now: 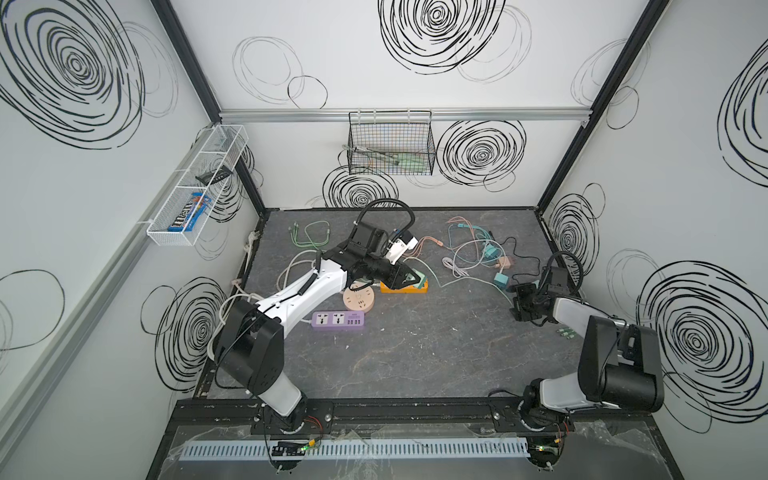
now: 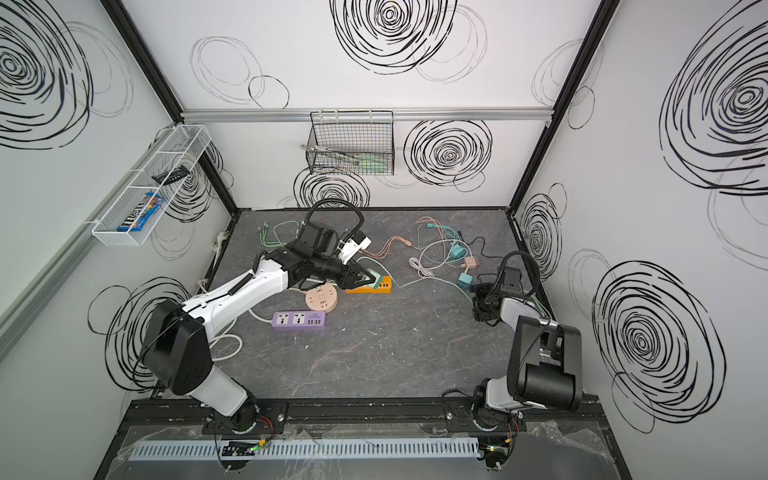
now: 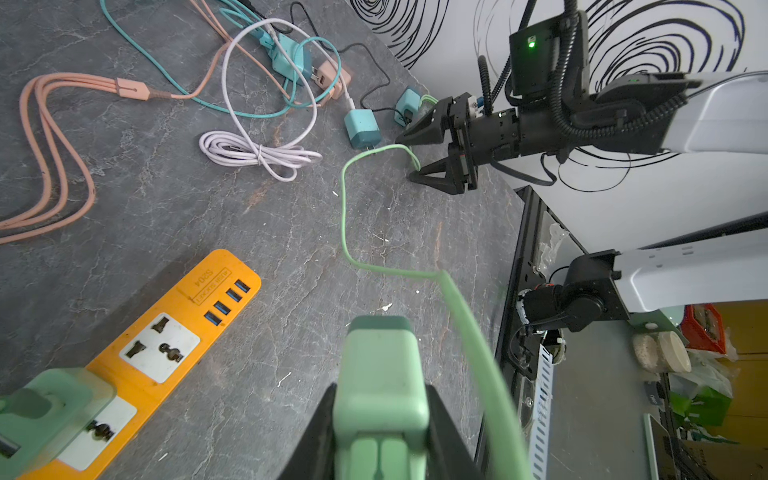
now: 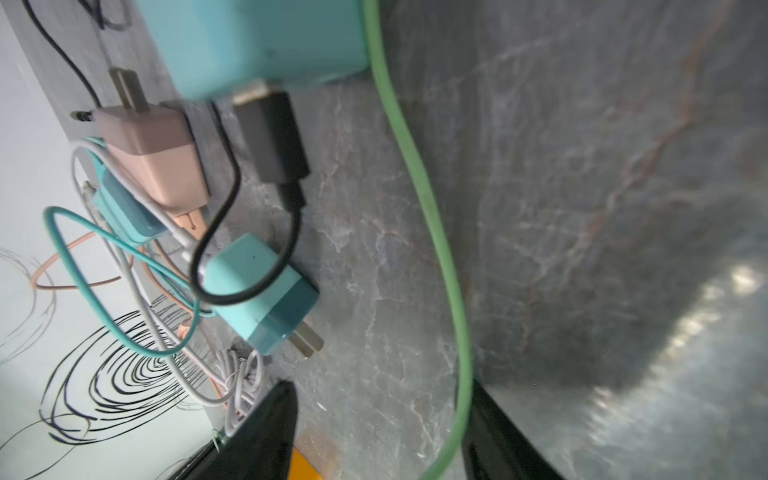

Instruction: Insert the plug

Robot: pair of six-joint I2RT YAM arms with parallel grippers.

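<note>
the left gripper [image 3: 380, 419] is clamped on the green plug [image 3: 380, 365], holding it above the table near the orange power strip [image 3: 174, 328], not yet seated in a socket. the right gripper [image 3: 407, 158] stands with jaws apart astride the green cable [image 3: 344, 199], probably to control slack during insertion.

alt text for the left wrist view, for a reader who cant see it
The left gripper clamps a pale green plug over a dark table, an orange power strip beside it. The plug's green cable trails to the open right gripper, whose jaws straddle it.
</note>
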